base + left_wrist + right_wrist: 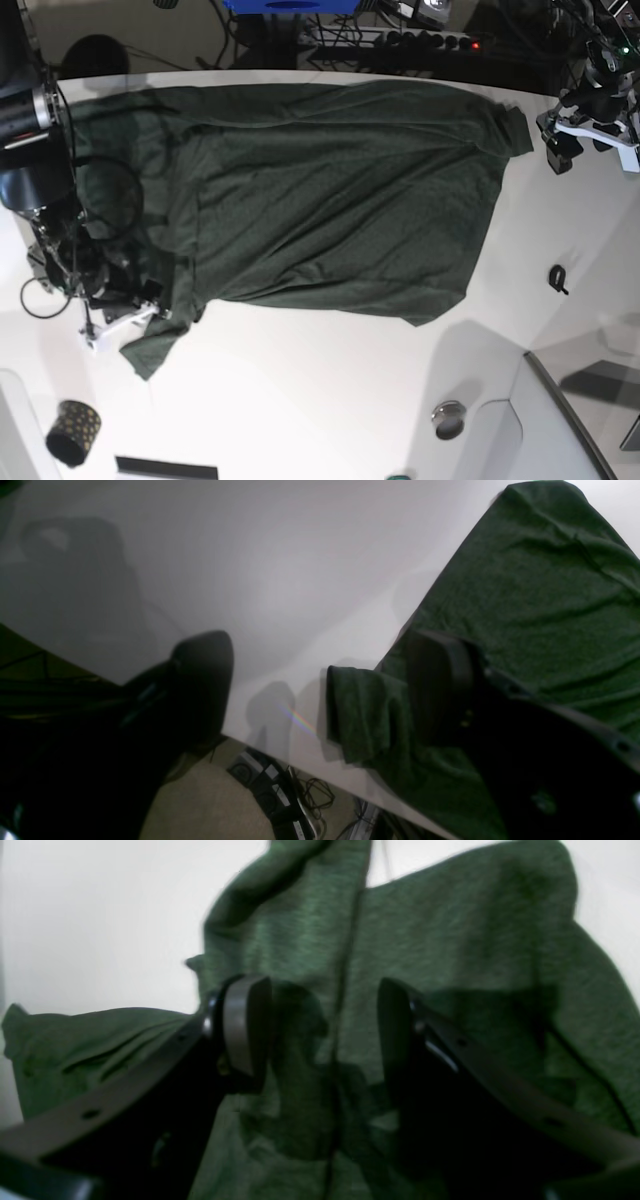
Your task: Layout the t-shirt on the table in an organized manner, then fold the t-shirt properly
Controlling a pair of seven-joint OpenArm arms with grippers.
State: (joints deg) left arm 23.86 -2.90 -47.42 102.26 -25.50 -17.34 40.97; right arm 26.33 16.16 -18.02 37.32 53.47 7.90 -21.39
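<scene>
The white table (330, 390) carries the spread green t-shirt (330, 190), a dark dotted cup (72, 432) and a small black clip (558, 278).

Setting: robotics lab. Evidence: wide glossy white bench (330, 390); power strip (420, 40) and tangled cables (255, 30) behind its far edge; more cables (312, 792) on floor below.

The right wrist view is blurred, so whether the right gripper (325, 1035) touches the t-shirt (450, 955) cannot be told, while the left arm (35, 150) hides the shirt's near edge and a black strip (165, 468) is cut off below.
</scene>
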